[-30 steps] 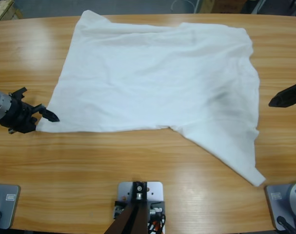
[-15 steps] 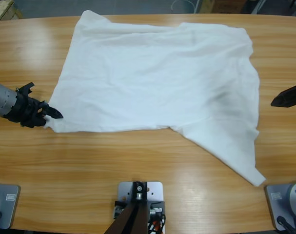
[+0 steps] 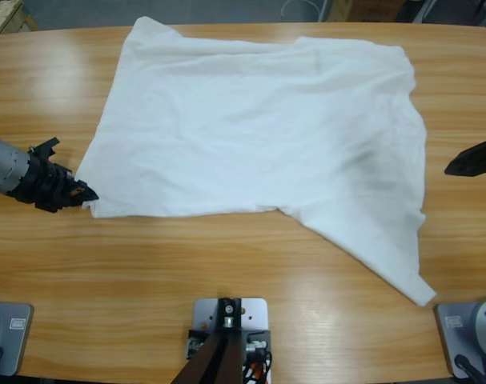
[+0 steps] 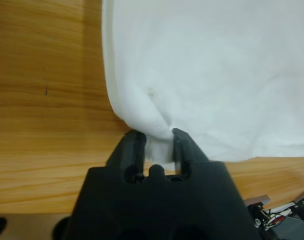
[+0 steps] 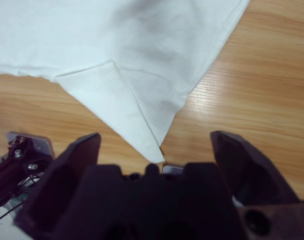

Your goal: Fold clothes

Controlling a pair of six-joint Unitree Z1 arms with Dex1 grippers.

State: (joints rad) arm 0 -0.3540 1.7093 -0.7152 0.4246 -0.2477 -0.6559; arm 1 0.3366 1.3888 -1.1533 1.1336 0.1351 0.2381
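Observation:
A white T-shirt (image 3: 259, 128) lies spread flat over the middle of the wooden table (image 3: 226, 264), with one sleeve pointing toward the near right (image 3: 411, 276). My left gripper (image 3: 81, 192) is at the shirt's near left corner. In the left wrist view that gripper (image 4: 159, 142) is shut on a bunched fold of the shirt's (image 4: 207, 70) corner. My right gripper (image 3: 465, 162) hangs off the shirt's right edge, apart from it. In the right wrist view it (image 5: 157, 140) stands half open above the sleeve tip (image 5: 136, 120), holding nothing.
Bare wood runs along the near side of the table (image 3: 146, 280) and on both sides of the shirt. The shirt's far edge (image 3: 226, 36) reaches close to the table's far rim.
My left gripper moved right onto the shirt's near left corner and shut on it, bunching the corner. The right gripper has barely moved.

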